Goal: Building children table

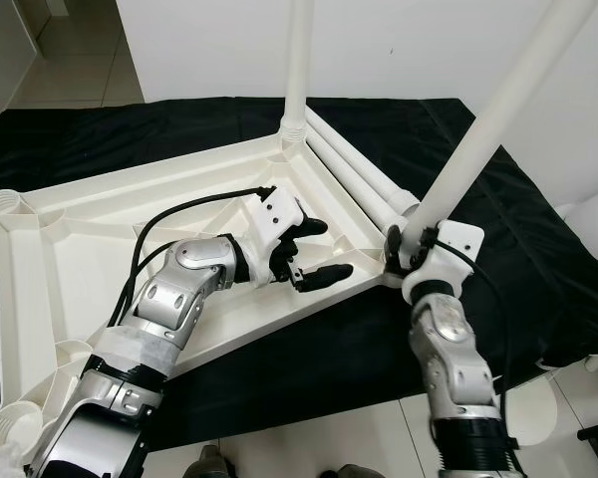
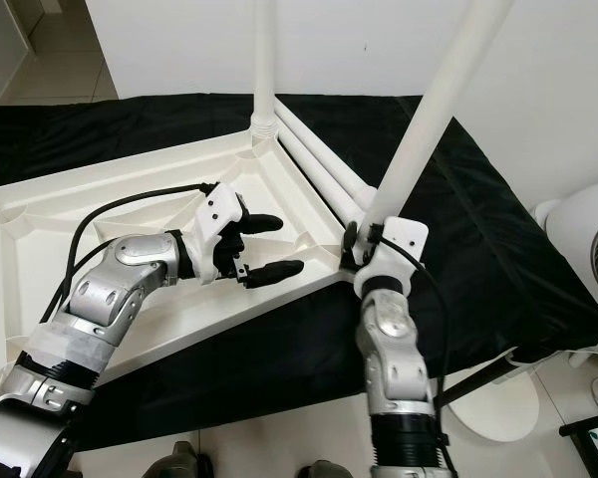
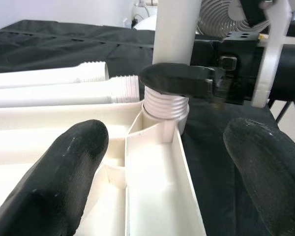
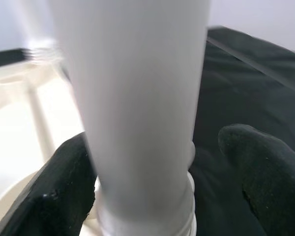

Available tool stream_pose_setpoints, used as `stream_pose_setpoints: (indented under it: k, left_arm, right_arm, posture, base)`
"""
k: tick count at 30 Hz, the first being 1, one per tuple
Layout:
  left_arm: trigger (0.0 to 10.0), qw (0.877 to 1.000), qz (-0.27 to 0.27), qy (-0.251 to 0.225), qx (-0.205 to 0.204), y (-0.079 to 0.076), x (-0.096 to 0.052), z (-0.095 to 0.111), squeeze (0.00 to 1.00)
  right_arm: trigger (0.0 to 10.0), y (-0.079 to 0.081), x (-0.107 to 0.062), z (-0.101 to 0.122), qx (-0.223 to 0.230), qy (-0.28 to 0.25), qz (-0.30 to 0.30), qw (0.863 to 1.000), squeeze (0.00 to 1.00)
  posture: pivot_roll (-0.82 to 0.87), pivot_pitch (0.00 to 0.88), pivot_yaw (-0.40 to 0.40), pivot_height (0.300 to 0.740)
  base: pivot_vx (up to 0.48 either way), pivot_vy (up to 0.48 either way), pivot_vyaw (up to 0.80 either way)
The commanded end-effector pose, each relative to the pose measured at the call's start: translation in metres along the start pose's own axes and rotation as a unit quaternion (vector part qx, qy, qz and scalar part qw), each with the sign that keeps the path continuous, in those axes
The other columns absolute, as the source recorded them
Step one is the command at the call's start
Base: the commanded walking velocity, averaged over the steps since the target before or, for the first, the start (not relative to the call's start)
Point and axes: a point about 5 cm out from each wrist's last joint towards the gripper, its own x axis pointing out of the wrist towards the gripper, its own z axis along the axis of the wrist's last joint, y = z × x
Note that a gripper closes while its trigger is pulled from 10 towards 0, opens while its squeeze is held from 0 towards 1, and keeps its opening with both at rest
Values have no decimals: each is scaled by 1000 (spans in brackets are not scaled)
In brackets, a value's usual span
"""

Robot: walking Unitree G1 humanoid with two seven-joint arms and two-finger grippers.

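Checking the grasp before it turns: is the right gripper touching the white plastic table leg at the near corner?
Touching. In the left wrist view, one black finger of the right gripper presses against the white plastic table leg just above its threads.

Upturned white tabletop [image 1: 100, 214], right claw [image 1: 404, 247] at table leg [image 1: 498, 119]

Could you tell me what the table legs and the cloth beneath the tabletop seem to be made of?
Table legs: likely moulded white plastic, smooth and slightly glossy, with ribbed threaded ends. Cloth: probably black woven fabric, matte, with soft creases.
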Motion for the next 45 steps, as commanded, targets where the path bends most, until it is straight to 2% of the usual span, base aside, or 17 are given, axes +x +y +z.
stream_pose_setpoints:
  k: [1, 2, 3, 9, 11, 14, 16, 18, 22, 24, 26, 27, 28, 29, 30, 37, 45]
  left_arm:
    - [10000, 1000, 5, 4, 9, -1, 1, -1, 0]
    - [10000, 1000, 5, 4, 9, -1, 2, -1, 0]
    - [10000, 1000, 6, 3, 9, -1, 2, -1, 0]
    - [10000, 1000, 18, 0, 11, 0, 7, -2, 0]
    - [10000, 1000, 18, 0, 11, 0, 7, -2, 0]
    - [10000, 1000, 17, -1, 15, -1, 9, -2, 0]
    - [10000, 1000, 17, -1, 15, -1, 9, -2, 0]
    - [10000, 1000, 16, -2, 18, 0, 10, -1, 0]
    - [10000, 1000, 16, -2, 19, 0, 10, 0, 0]
    - [10000, 1000, 14, -3, 21, 2, 11, 1, 0]
    - [10000, 1000, 14, -3, 21, 2, 11, 1, 0]
    - [10000, 1000, 12, -4, 23, 2, 12, 2, 0]
    - [10000, 1000, 7, -4, 24, 1, 12, 2, 0]
    - [10000, 1000, 2, -4, 25, 0, 12, 3, 0]
    - [10000, 1000, -1, -4, 26, -1, 12, 3, 0]
    - [10000, 1000, -1, -6, 26, -2, 12, 3, 0]
    - [10000, 1000, -1, -8, 27, -2, 12, 3, 0]
  right_arm:
    - [10000, 2, -2, 4, 12, -15, 30, 999, 620]
    - [10000, 1, -2, 5, 14, -17, 42, 999, 620]
    - [10000, -3, -3, 5, 7, -16, 62, 998, 0]
    - [10000, -19, -2, 0, -45, -7, 125, 991, 0]
    - [10000, -19, -2, 0, -45, -7, 125, 991, 0]
    - [10000, -25, 5, -1, -71, -8, 175, 982, 0]
    - [10000, -25, 5, -1, -71, -8, 175, 982, 0]
    - [10000, -27, 15, 1, -84, -11, 211, 974, 0]
    - [10000, -27, 19, 2, -86, -11, 222, 971, 0]
    - [10000, -26, 33, 4, -87, -7, 243, 966, 0]
    - [10000, -26, 33, 4, -87, -7, 243, 966, 0]
    - [10000, -23, 39, 3, -87, -2, 256, 963, 0]
    - [6549, -21, 43, 3, -90, 4, 269, 959, 0]
    - [4471, -20, 46, 1, -92, 10, 277, 956, 0]
    - [0, -19, 47, -1, -93, 15, 283, 954, 0]
    - [0, -19, 44, -10, -88, 31, 303, 948, 0]
    - [0, -22, 40, -17, -75, 40, 300, 950, 0]
  posture:
    - [-4, 36, -31, 740]
    - [-4, 35, -29, 740]
    - [-6, 33, -27, 740]
    - [-9, 27, -20, 740]
    - [-9, 27, -20, 740]
    - [-8, 21, -9, 740]
    - [-8, 21, -9, 740]
    - [-6, 17, -5, 740]
    - [-6, 15, -4, 740]
    - [-3, 9, -1, 740]
    - [-3, 9, -1, 740]
    - [-2, 8, -1, 740]
    - [2, 7, -3, 740]
    - [4, 6, -5, 740]
    - [8, 4, -10, 740]
    - [13, 2, -23, 740]
    - [11, 0, -25, 740]
  base:
    - [0, 0, 0]
    - [0, 0, 0]
    - [0, 0, 0]
    - [0, 0, 0]
    - [0, 0, 0]
    - [0, 0, 0]
    - [0, 0, 0]
    - [0, 0, 0]
    - [0, 0, 0]
    - [0, 0, 0]
    - [0, 0, 0]
    - [0, 0, 0]
    - [0, 0, 0]
    - [0, 0, 0]
    - [0, 0, 0]
    - [0, 0, 0]
    - [0, 0, 0]
